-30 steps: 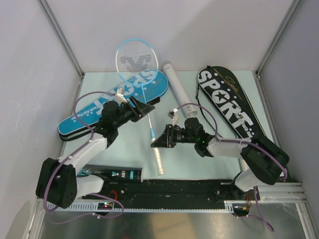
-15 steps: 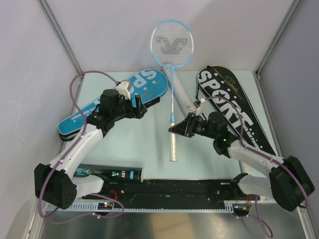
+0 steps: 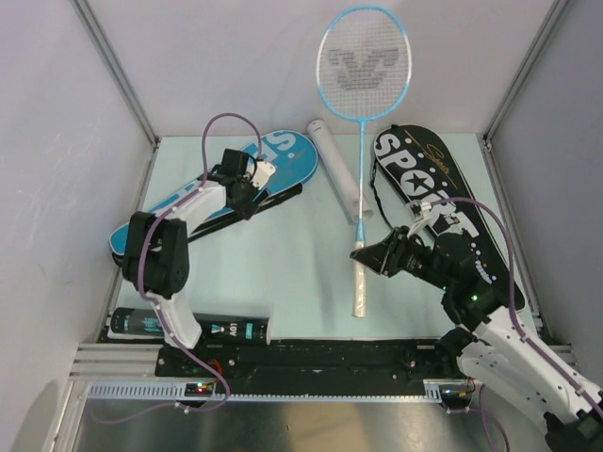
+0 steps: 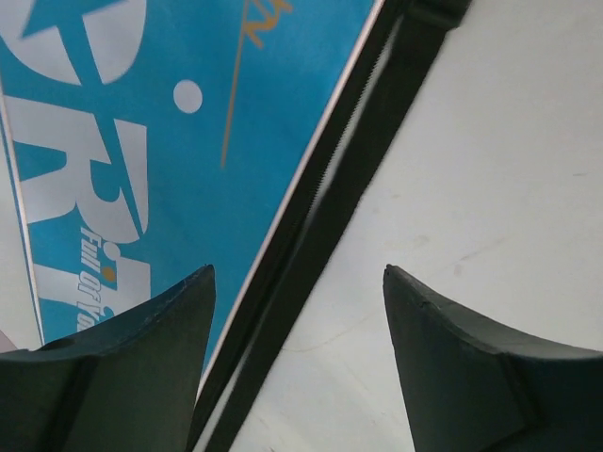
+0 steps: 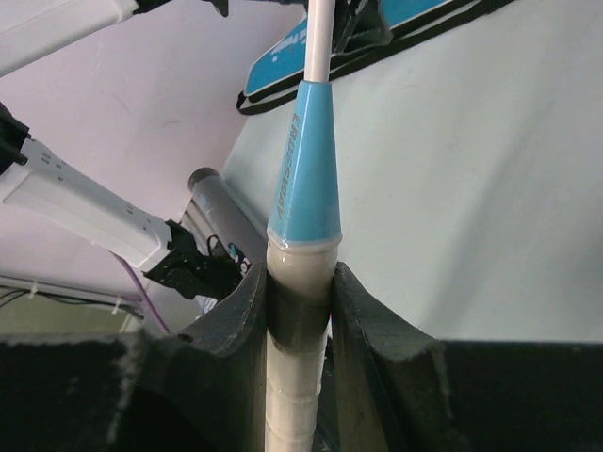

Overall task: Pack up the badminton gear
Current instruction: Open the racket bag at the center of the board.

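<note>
Right wrist: my R gripper (image 5: 300,306) is clamped on the racket (image 5: 303,179) grip just below its blue cone, head pointing up & away. L gripper (image 4: 297,320) hangs open, blue cover (image 4: 141,141) zip edge right beneath. I'd lift that edge first, then feed the head in straight.

A pale mint-green desk (image 3: 283,273) sits inside a booth of plain, light grey-lilac panels: a far wall (image 3: 236,66), a left wall (image 3: 57,188) and a right wall (image 3: 565,169). Slanting aluminium posts mark the two far corners, the left post (image 3: 117,71) and the right post (image 3: 525,71). Along the near edge of the desk runs a black strip (image 3: 320,353), then a slotted metal rail (image 3: 311,388), then a sheet of brushed steel (image 3: 330,424). The light is even and soft, with only faint shadows.
</note>
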Tool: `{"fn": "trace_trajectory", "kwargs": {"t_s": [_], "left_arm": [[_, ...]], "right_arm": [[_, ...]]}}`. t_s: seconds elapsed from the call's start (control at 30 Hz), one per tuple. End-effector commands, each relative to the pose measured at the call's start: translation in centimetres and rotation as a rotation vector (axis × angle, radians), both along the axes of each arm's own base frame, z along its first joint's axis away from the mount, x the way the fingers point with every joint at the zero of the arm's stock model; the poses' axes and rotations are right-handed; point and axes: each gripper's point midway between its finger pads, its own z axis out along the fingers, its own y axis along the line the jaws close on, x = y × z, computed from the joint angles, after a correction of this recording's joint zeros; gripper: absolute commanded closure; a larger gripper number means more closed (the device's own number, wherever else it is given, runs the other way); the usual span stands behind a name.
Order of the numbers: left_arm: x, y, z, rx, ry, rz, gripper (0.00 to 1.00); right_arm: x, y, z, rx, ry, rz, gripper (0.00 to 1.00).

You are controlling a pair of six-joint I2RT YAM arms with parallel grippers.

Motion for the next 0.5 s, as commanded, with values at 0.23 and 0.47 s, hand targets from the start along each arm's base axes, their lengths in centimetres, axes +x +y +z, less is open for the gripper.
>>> {"fn": "trace_trajectory", "kwargs": {"t_s": [0.23, 0.47], "left_arm": [[4.1, 3.6, -3.1, 0.142, 0.046, -0.066, 0.28], [5.9, 4.2, -2.9, 0.149, 0.029, -0.050, 0.38]], "right_arm": [[0.9, -2.7, 3.2, -0.030, -0.130, -0.120, 1.00], [1.4, -2.7, 3.6, -0.018, -0.132, -0.124, 1.00]]}}
